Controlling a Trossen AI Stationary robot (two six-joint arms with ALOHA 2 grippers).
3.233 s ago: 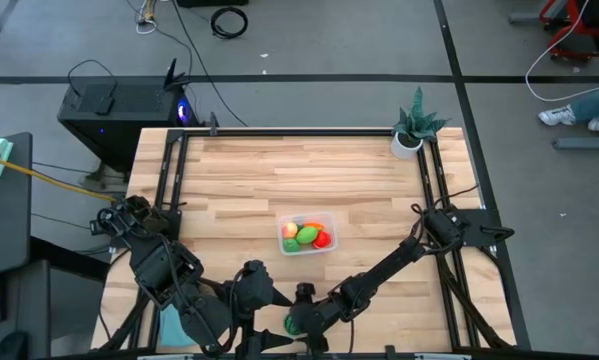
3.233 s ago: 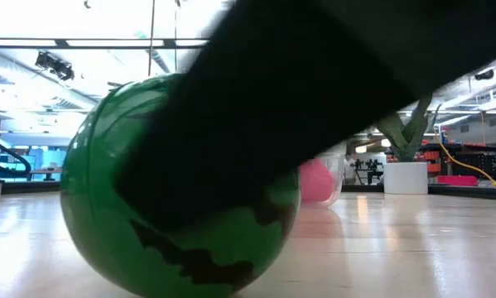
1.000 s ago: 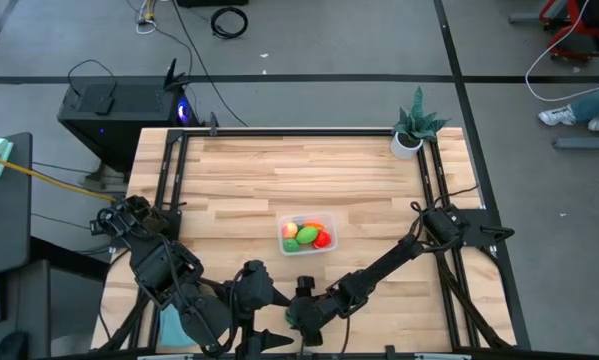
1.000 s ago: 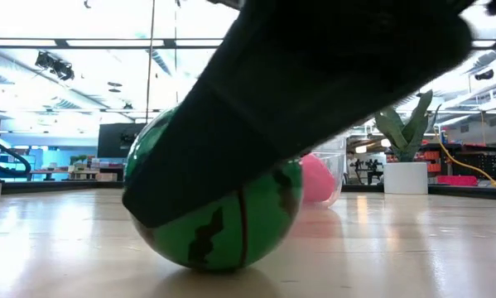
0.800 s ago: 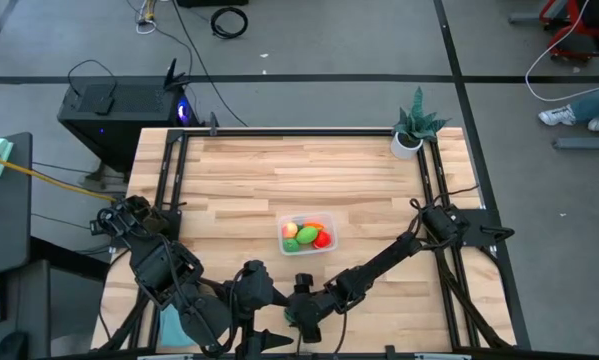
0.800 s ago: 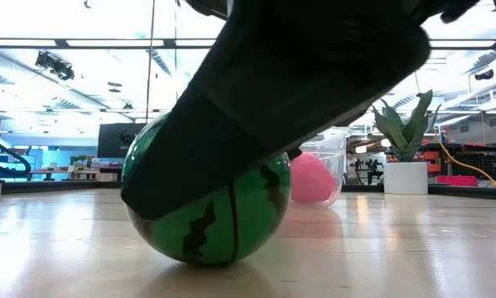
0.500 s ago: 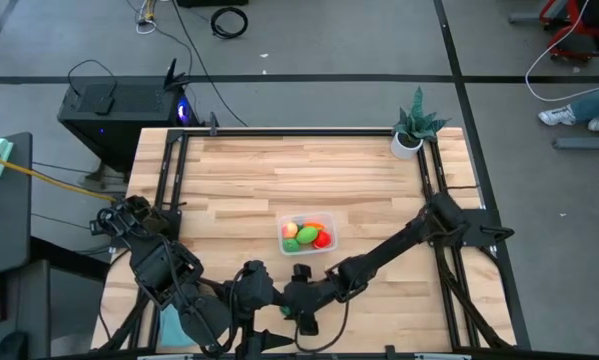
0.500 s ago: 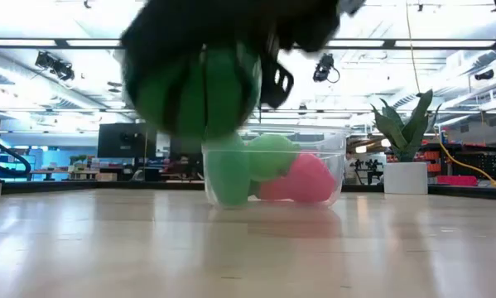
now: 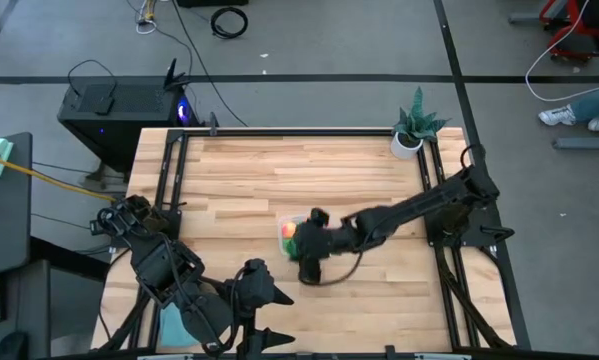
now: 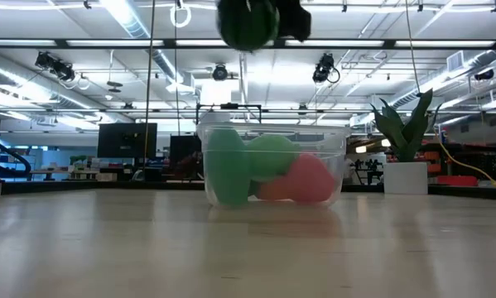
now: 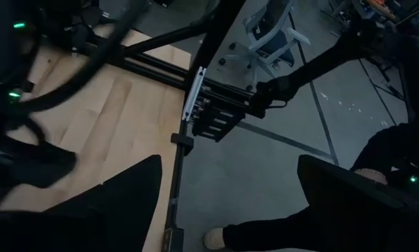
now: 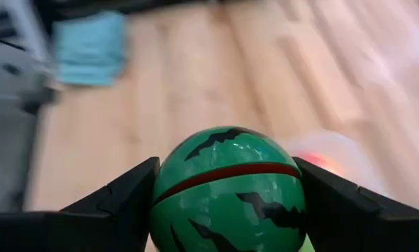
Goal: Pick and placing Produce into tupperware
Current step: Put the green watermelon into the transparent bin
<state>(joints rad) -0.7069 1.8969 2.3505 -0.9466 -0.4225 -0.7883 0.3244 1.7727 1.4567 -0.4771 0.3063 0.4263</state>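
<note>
The dark green striped ball (image 12: 229,189) sits between my right gripper's (image 12: 230,210) fingers and hangs high over the table in the low view (image 10: 248,21). Below it stands the clear tupperware (image 10: 272,170), resting on its base, with green pieces and a pink-red piece inside. From above, my right gripper (image 9: 310,262) covers most of the tupperware (image 9: 282,240) and hides the ball. My left gripper (image 11: 226,210) is open, parked at the table's near left edge (image 9: 262,290). My right gripper pinches the striped ball between its two fingers (image 12: 118,199), which press its opposite sides (image 12: 164,192) at the widest girth. They slant down toward the table's near left. The ball is lifted clear, above the tupperware.
A potted green plant (image 9: 412,130) stands in the far right corner. A folded teal cloth (image 12: 90,49) lies at the near left corner (image 9: 169,325). Black frame rails run along the left and right sides. Bare wood stretches across the table's far half.
My right gripper, shut on the striped ball, has lifted it off the table near the near edge. It then carried it up and toward the far edge until it hung above the tupperware. The ball was still on the wood a second ago.
</note>
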